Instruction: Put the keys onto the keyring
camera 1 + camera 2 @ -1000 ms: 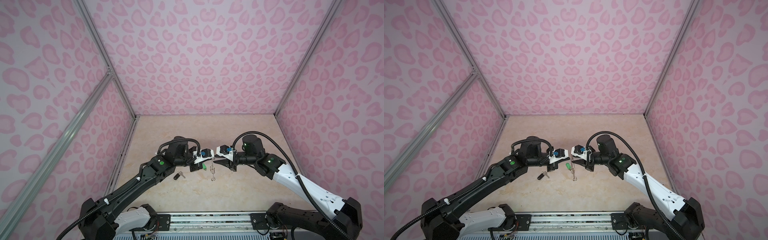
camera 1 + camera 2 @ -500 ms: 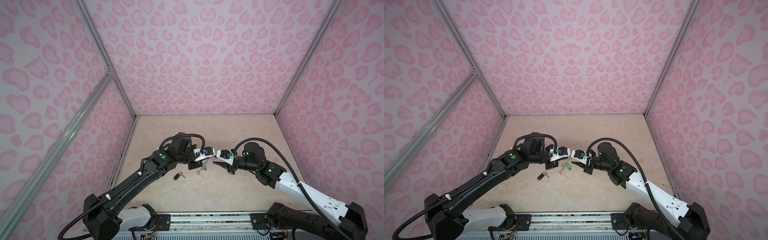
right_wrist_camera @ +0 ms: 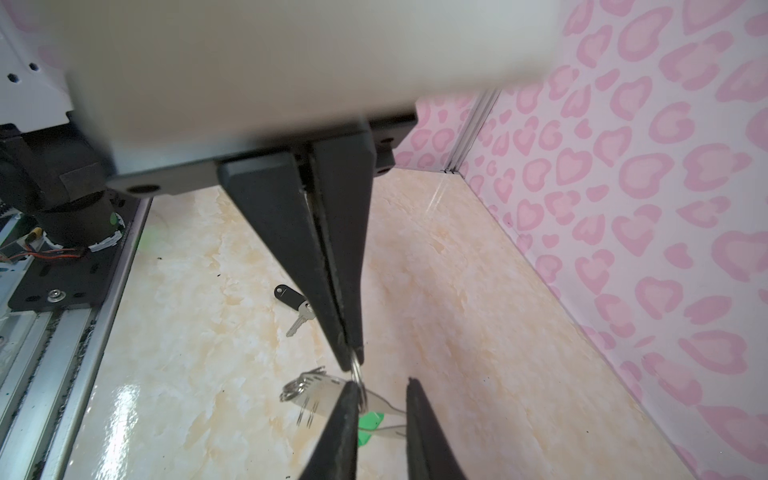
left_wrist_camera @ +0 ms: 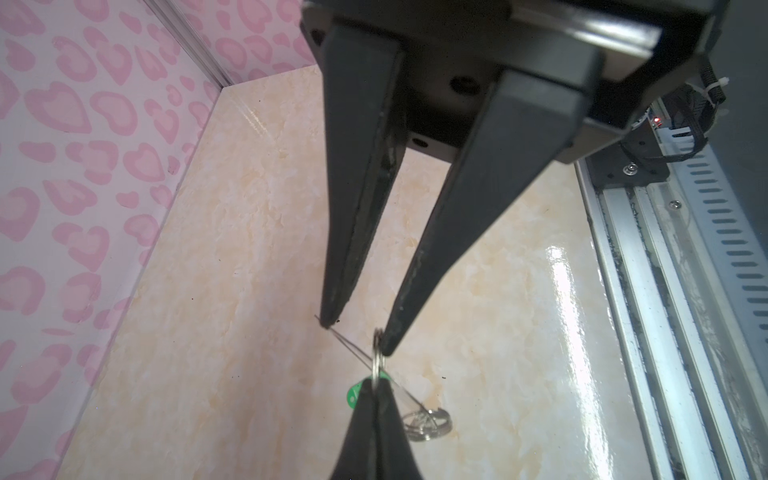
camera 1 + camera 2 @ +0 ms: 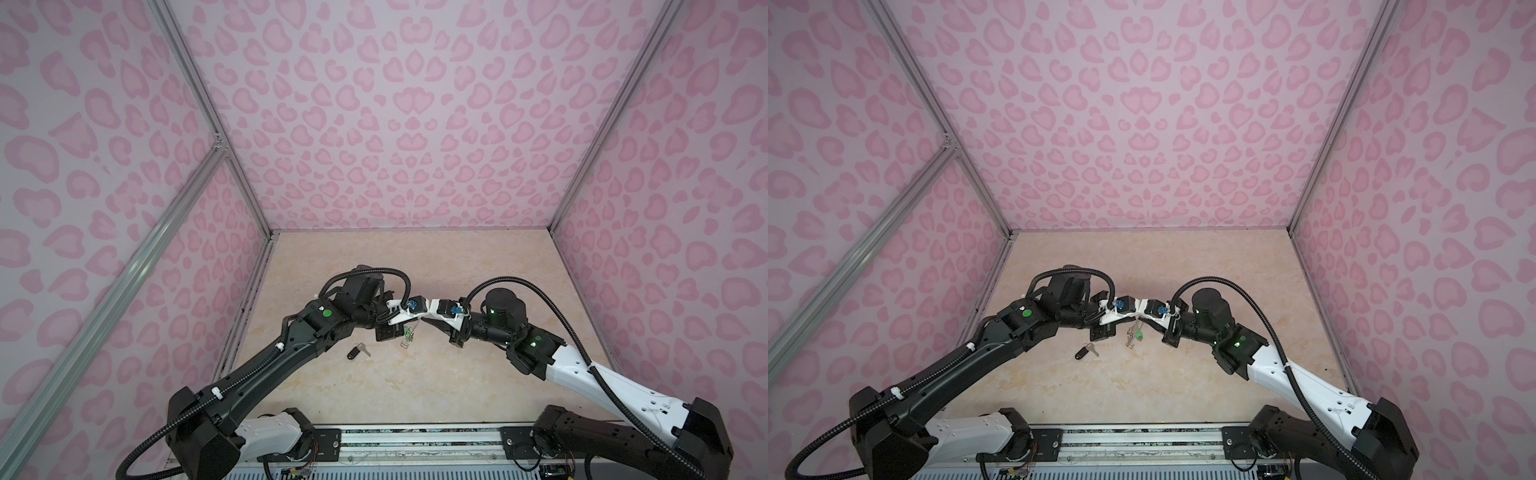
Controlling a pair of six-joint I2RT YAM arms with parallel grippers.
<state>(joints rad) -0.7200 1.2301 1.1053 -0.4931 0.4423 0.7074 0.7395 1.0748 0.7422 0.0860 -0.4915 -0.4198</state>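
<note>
A: What closes the space in?
B: Walls on three sides, pale pink with darker pink heart-like blotches, joined by silver metal posts at the corners. One bar runs slanted across the left wall.
A: And underneath?
B: A counter with a glossy beige marble pattern. Bright streaks of light glare off it in the left wrist view. A slotted metal rail lines its near edge. The same pink walls meet the counter in both wrist views.
</note>
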